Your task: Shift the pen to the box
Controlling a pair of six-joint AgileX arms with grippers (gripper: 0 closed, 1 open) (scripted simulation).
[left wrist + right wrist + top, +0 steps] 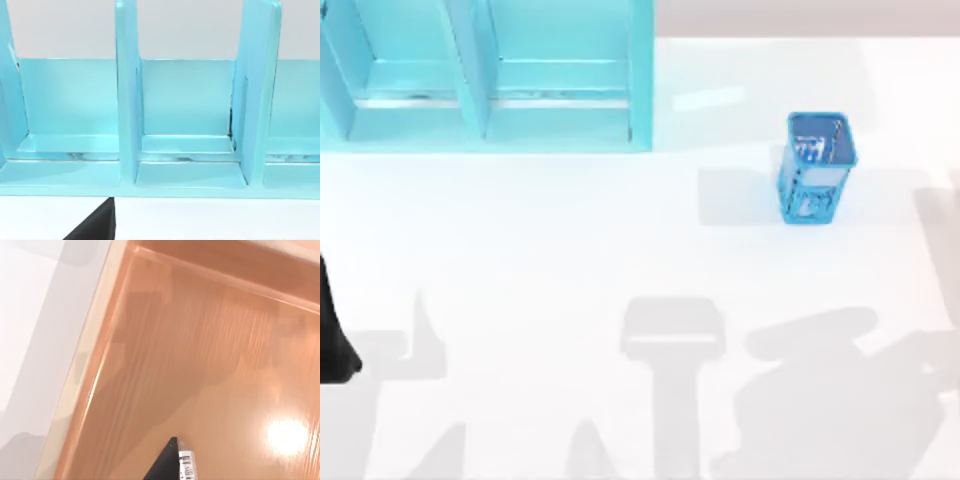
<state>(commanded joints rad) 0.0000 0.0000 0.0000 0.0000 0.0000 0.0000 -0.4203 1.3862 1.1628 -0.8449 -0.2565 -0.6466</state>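
The box (200, 365) is an orange-brown tray with low walls, and my right wrist camera looks down into its bare floor from close above. A black pointed tip with a white printed label (175, 462) juts over that floor; I cannot tell whether it is the pen or part of my right gripper. A small blue mesh basket (815, 165) stands upright at the table's right rear, with pale slim shapes inside that I cannot make out. My left arm (332, 335) is parked at the table's left edge.
A turquoise shelf unit (490, 80) with upright dividers takes up the rear left of the table. The left wrist camera faces its compartments (187, 145), with a dark finger (95, 227) at the picture's edge. Arm shadows lie across the white table front.
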